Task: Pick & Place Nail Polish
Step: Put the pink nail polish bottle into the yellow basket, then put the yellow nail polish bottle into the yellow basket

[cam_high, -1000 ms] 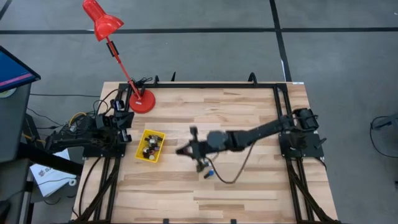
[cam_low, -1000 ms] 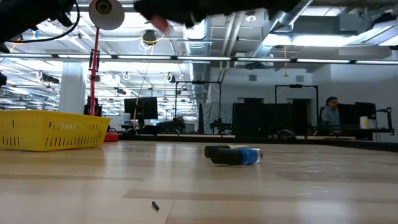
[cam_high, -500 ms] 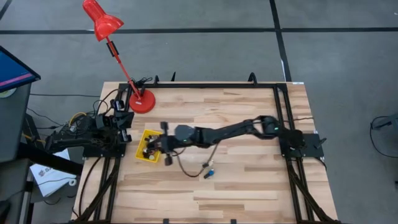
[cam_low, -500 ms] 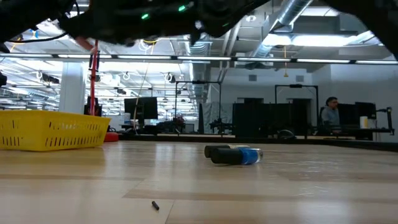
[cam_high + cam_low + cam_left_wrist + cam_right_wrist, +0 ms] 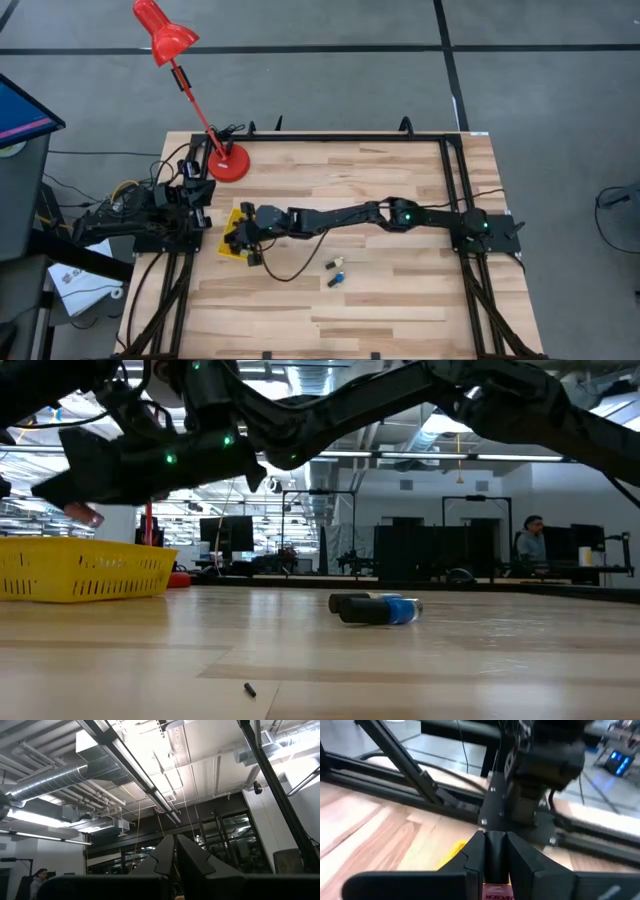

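Note:
My right gripper (image 5: 240, 238) reaches across the table and hovers over the yellow basket (image 5: 224, 248), which also shows in the low view (image 5: 80, 570). It is shut on a small pink nail polish bottle (image 5: 84, 515). The basket holds several more bottles, mostly hidden under the gripper. Two bottles (image 5: 336, 273), one dark and one blue, lie on their sides on the table's middle; they also show in the low view (image 5: 376, 608). My left gripper (image 5: 175, 862) is parked at the table's left edge (image 5: 190, 195), shut and empty, pointing up. My right gripper pinches the pink bottle between its two fingers (image 5: 472, 857); the pink-labelled body (image 5: 497, 892) shows in the gap. The fingers come from the table's right, slanting down. One pink end (image 5: 88, 517) sticks out beneath the fingers. The bottle is lifted clear, just above the basket's rim.
A red desk lamp stands on its round base (image 5: 228, 162) at the far left. The right arm's cable (image 5: 290, 275) loops over the table near the basket. A tiny dark bit (image 5: 249, 689) lies near the front edge. A person sits far behind the table (image 5: 533, 540).
My right gripper has gone from the table's middle toward the left edge, out over the yellow basket, and down toward its rim, carrying the pink bottle. The two bottles on the table have stayed where they were.

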### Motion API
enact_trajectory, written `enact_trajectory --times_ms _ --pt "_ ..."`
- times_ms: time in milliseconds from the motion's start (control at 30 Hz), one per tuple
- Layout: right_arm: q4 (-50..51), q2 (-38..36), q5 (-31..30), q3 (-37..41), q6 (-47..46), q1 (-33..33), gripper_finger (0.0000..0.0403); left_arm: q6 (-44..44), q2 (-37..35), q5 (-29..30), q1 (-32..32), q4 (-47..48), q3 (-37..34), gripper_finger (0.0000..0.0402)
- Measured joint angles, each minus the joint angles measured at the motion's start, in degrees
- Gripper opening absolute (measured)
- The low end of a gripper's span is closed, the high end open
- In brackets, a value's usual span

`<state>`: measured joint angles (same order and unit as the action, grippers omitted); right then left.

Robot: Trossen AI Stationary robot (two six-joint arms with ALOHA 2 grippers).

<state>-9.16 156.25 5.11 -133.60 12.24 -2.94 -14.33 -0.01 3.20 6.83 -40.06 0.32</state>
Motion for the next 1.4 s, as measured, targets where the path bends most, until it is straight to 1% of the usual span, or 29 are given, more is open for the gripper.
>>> enact_trajectory --times_ms 200,300,433,933,1000,1067,1233,1333,1400 --pt "3.2 -0.3 0.0 -0.2 -1.8 1.3 0.0047 0.0 0.0 0.0 0.0 0.0 0.0 0.0014" --pt "3.4 -0.2 0.0 -0.1 -1.8 1.7 0.0054 0.0 0.0 0.0 0.0 0.0 0.0 0.0014" --pt "4.2 -0.3 0.0 -0.1 -2.0 1.6 0.0063 0.0 0.0 0.0 0.0 0.0 0.0 0.0014" --pt "7.5 -0.3 -0.3 -0.1 -2.7 1.6 0.0069 0.0 0.0 0.0 0.0 0.0 0.0 0.0014" --pt "7.4 -0.3 -0.3 -0.1 -2.7 1.6 0.008 0.0 0.0 0.0 0.0 0.0 0.0 0.0014" --pt "7.4 -0.3 -0.3 -0.1 -2.1 1.6 0.01 0.0 0.0 0.0 0.0 0.0 0.0 0.0014" --pt "7.7 -0.3 -0.4 -0.1 -1.3 1.6 0.0174 0.0 0.0 0.0 0.1 0.0 0.0 0.0014" --pt "12.9 -1.8 -0.3 0.0 -1.2 1.6 0.0213 0.0 0.0 0.0 0.9 0.1 0.0 0.0014" --pt "18.3 -4.2 0.4 0.0 -0.1 1.5 0.0228 0.0 0.0 0.0 1.7 0.1 0.0 0.0014"
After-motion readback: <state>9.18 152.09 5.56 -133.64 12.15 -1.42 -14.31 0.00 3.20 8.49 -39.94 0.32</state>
